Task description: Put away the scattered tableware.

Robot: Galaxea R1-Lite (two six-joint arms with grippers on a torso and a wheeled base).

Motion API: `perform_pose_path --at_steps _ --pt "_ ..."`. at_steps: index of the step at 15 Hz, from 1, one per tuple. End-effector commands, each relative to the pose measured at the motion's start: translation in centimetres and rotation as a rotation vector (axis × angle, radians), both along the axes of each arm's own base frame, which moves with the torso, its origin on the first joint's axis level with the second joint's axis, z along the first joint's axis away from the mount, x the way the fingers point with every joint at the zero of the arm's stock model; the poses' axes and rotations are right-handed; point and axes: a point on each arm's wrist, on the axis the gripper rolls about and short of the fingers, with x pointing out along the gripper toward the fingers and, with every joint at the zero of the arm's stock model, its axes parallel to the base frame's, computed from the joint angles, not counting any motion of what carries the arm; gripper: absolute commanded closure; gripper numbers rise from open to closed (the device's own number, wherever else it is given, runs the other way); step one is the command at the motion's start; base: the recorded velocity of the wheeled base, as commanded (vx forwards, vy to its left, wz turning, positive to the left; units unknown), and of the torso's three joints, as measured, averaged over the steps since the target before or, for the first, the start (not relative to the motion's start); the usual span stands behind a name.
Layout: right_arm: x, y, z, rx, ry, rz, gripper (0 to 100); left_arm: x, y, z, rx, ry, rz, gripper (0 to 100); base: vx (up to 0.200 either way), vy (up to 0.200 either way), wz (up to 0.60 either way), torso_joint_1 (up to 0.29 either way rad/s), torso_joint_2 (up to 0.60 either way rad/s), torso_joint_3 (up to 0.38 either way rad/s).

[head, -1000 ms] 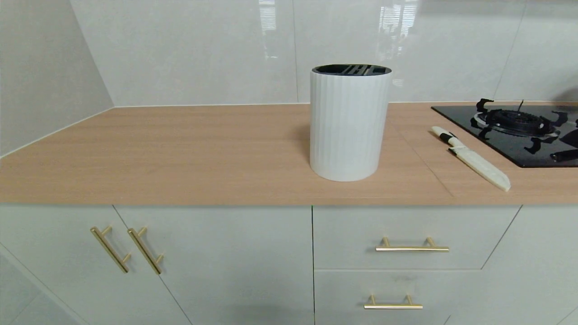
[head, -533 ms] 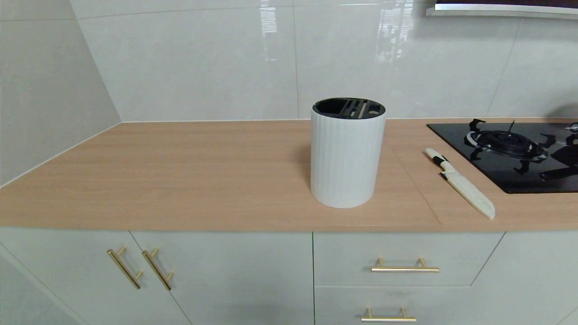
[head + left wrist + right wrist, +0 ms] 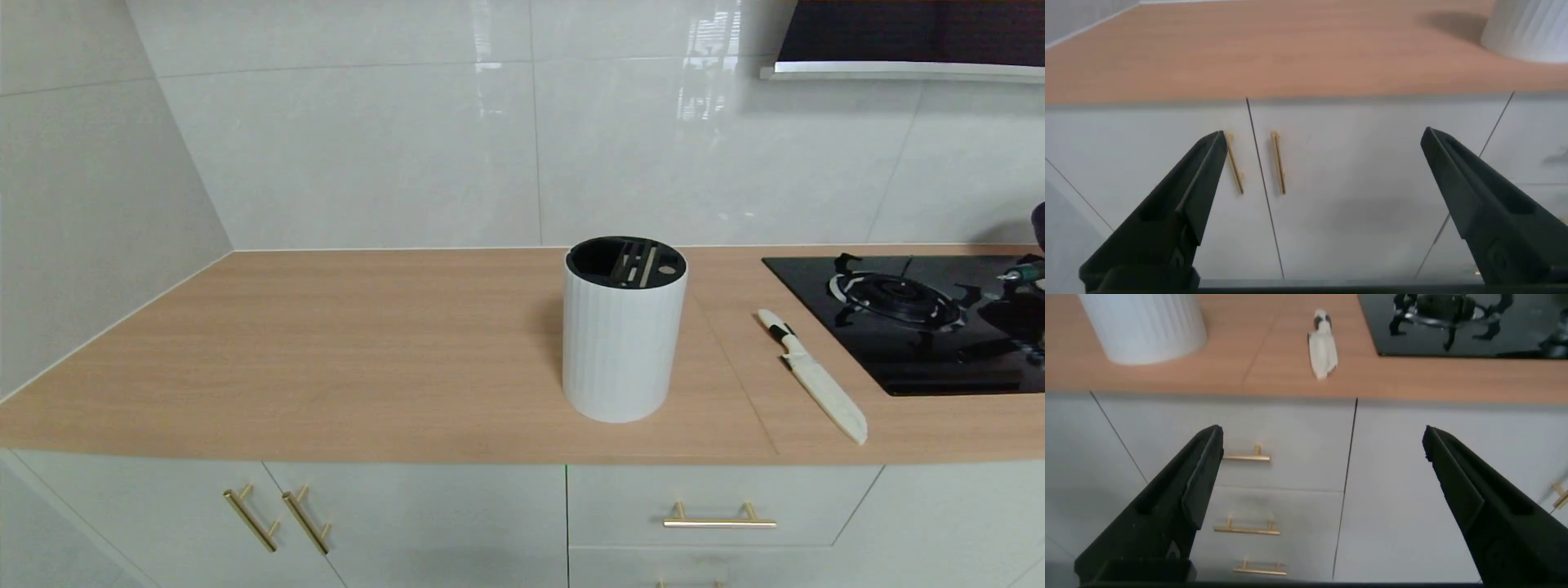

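A white ribbed cutlery holder [image 3: 624, 335] with a black slotted insert stands on the wooden counter [image 3: 367, 351]. To its right a cream knife [image 3: 812, 377] with a black-banded handle lies flat, blade toward the counter's front edge. My left gripper [image 3: 1319, 155] is open, low before the cabinet doors, with the holder's base [image 3: 1529, 31] at the far corner of its view. My right gripper [image 3: 1319, 449] is open too, before the drawers, below the knife [image 3: 1322, 345] and the holder [image 3: 1145, 325].
A black gas hob [image 3: 906, 314] with a burner lies at the counter's right end, close to the knife. White cabinet doors with gold handles [image 3: 277, 518] and drawers [image 3: 718, 518] sit under the counter. Tiled walls close off the back and left.
The whole head view has shifted: the camera rose, so the counter and holder sit lower in the picture and the holder's top shows more. The objects themselves have not moved.
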Motion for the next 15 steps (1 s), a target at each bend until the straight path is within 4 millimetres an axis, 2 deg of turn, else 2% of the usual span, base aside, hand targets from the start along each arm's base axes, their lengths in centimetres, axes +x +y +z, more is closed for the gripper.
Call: perform_pose_path --at_steps 1,9,15 --pt "0.01 0.00 0.00 0.000 0.001 0.000 0 0.01 0.00 0.01 0.000 0.001 0.001 0 0.000 0.000 0.00 0.256 -0.55 -0.310" --pt "0.01 0.00 0.00 0.000 0.001 0.000 0 0.01 0.00 0.01 0.000 0.001 0.001 0 0.000 0.000 0.00 0.255 -0.57 -0.319" --pt "0.01 0.00 0.00 0.000 0.001 0.002 0 0.00 0.00 0.00 0.000 0.000 0.001 0 0.000 0.000 0.00 0.191 -0.41 -0.223"
